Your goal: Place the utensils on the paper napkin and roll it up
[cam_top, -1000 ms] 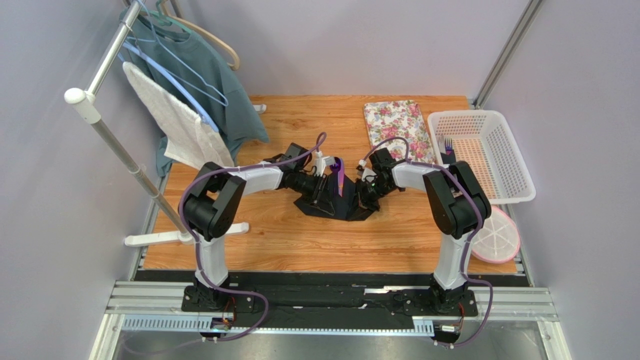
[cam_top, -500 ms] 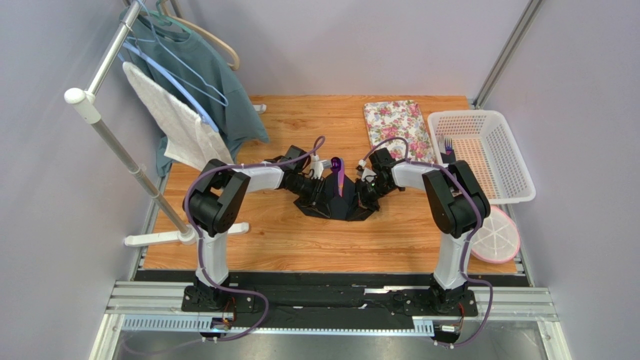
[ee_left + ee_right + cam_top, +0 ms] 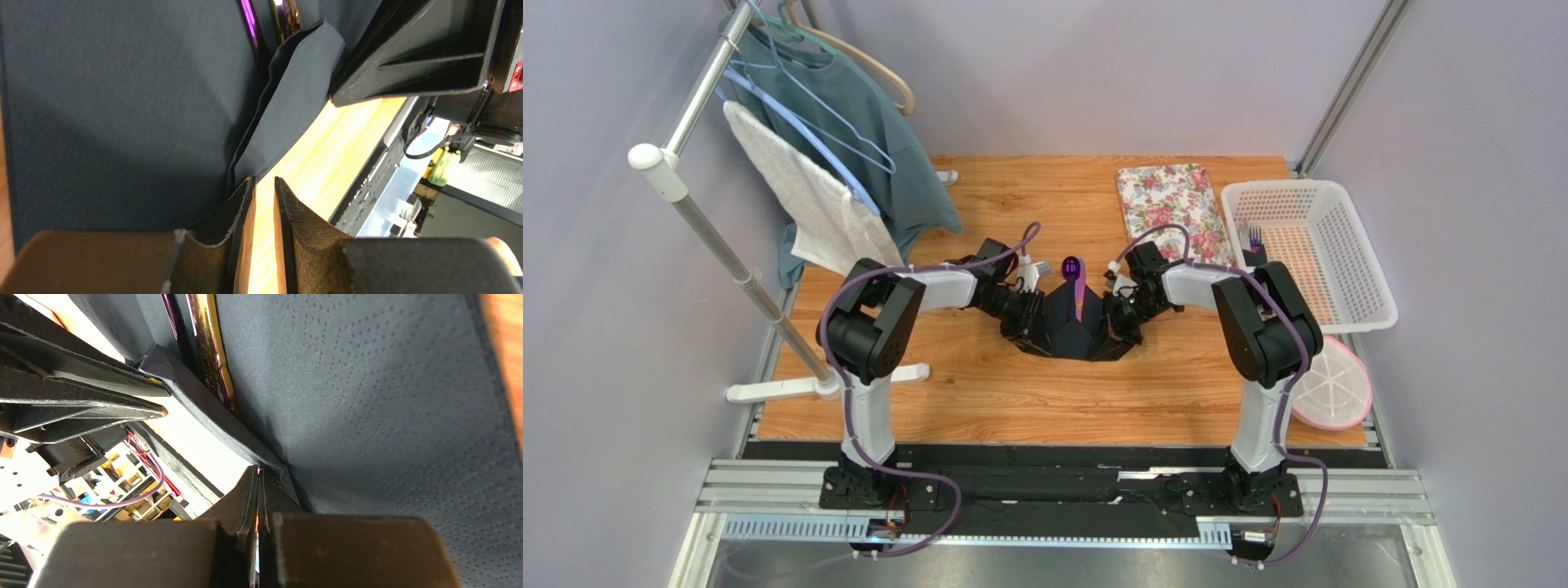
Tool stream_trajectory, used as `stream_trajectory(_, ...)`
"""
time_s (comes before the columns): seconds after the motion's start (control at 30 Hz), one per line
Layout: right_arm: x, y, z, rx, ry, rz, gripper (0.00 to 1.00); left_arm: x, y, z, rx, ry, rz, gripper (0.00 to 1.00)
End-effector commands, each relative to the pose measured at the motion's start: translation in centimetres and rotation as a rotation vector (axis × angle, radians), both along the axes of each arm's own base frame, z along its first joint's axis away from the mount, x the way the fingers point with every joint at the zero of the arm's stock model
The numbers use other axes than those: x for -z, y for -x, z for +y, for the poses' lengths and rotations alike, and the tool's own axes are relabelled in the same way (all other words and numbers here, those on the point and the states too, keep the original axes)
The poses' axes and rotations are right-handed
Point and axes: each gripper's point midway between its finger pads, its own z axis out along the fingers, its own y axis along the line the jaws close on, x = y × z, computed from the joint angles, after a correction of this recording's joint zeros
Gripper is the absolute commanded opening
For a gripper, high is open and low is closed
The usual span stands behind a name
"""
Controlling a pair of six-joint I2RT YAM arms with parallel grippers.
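Note:
The black paper napkin point(image 3: 1069, 333) lies mid-table, its near edge folded up over the handle ends of the purple utensils point(image 3: 1078, 292). The spoon bowl sticks out at the far end. My left gripper point(image 3: 1028, 321) is at the napkin's left side. In the left wrist view it point(image 3: 263, 179) is open by a narrow gap with bare wood showing between the fingers, and the napkin point(image 3: 123, 110) lies just left of them. My right gripper point(image 3: 1117, 324) is at the napkin's right side. In the right wrist view it point(image 3: 261, 470) is shut on the napkin's edge point(image 3: 380, 404), beside the utensils point(image 3: 212, 355).
A floral mat point(image 3: 1173, 211) lies at the back right. A white basket point(image 3: 1312, 251) with a dark fork in it stands at the right edge, with a pink-rimmed round lid point(image 3: 1333, 384) in front of it. A clothes rack point(image 3: 707, 233) with garments stands on the left.
My left gripper has moved down and a little to the left. The napkin is still folded over the handle ends of the utensils. The right gripper has stayed put.

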Motion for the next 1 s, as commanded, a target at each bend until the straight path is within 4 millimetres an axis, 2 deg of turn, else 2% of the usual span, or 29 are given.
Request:
stream_trajectory(0.0, 1.7, -0.5, -0.9, -0.011, 0.079, -0.03, 0.0, 0.2, 0.1, 2.1, -0.017, -0.042, -0.015, 0.26)
stream_trajectory(0.23, 1.7, -0.5, -1.0, -0.014, 0.082, -0.032, 0.0, 0.5, 0.6, 3.9, -0.036, -0.062, -0.005, 0.27)
stream_trajectory(0.43, 1.7, -0.4, -1.0, -0.019, 0.079, -0.031, 0.0, -0.6, 0.3, 4.2, -0.037, -0.03, -0.039, 0.27)
stream_trajectory(0.6, 1.6, -0.4, -0.9, -0.021, 0.073, -0.03, 0.0, -4.2, 0.9, 2.6, 0.03, 0.073, -0.144, 0.28)
stream_trajectory(0.73, 1.4, -0.4, -0.7, -0.023, 0.068, -0.031, 0.0, -5.8, 1.3, 0.8, 0.07, 0.106, -0.196, 0.28)
stream_trajectory(0.83, 1.4, -0.4, -0.7, -0.025, 0.066, -0.031, 0.0, -5.9, 0.9, -0.3, 0.063, 0.115, -0.195, 0.27)
stream_trajectory(0.97, 1.5, -0.4, -0.8, -0.027, 0.069, -0.03, 0.0, -4.4, -0.1, -0.8, 0.031, 0.094, -0.158, 0.26)
